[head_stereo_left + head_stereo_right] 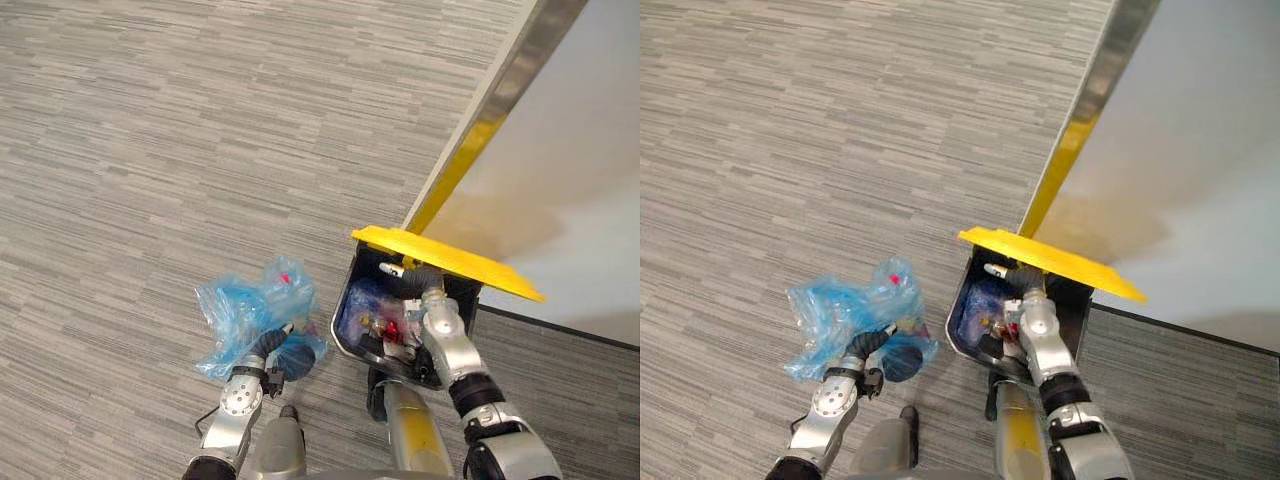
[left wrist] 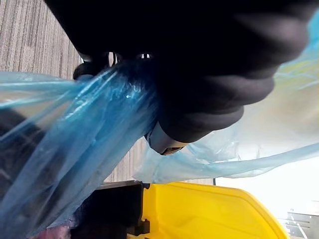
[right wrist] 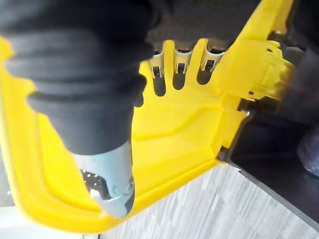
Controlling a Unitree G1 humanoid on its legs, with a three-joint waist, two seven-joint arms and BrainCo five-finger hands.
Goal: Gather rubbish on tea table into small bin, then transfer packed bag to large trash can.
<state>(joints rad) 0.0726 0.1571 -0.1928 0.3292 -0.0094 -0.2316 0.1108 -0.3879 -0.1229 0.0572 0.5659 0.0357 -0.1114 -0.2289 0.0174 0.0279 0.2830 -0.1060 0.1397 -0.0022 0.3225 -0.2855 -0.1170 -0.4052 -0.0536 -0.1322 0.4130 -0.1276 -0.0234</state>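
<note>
Grey striped carpet [image 1: 150, 150] covers the floor from 6 o'clock round to 12 o'clock. A pale wall [image 1: 580, 150] takes the part at 2 o'clock, and a metal and yellow strip [image 1: 480, 130] runs along its foot.

At about 5 o'clock from the middle stands the large trash can [image 1: 352, 352], black, with its mouth facing the camera. Its yellow lid [image 1: 450, 258] is raised and lies across the far side of the mouth. Inside the can I see mixed rubbish [image 1: 392, 330]: something blue and some small red things.

The blue bag [image 1: 240, 310], thin, see-through and crumpled, is at 7 o'clock, outside the can and just beside its rim at the can's 9 o'clock. A narrow band of carpet shows between the two. I cannot tell if the bag touches the floor. A small red piece [image 1: 284, 278] shows through its far end.

The left hand [image 1: 272, 345] is closed around a gathered fold of the bag; in the left wrist view the plastic runs tight out of the grip. The right hand [image 1: 437, 312] reaches under the lid. In the right wrist view its fingers [image 3: 182, 57] lie straight on the yellow underside, with the thumb [image 3: 112, 184] held apart.
</note>
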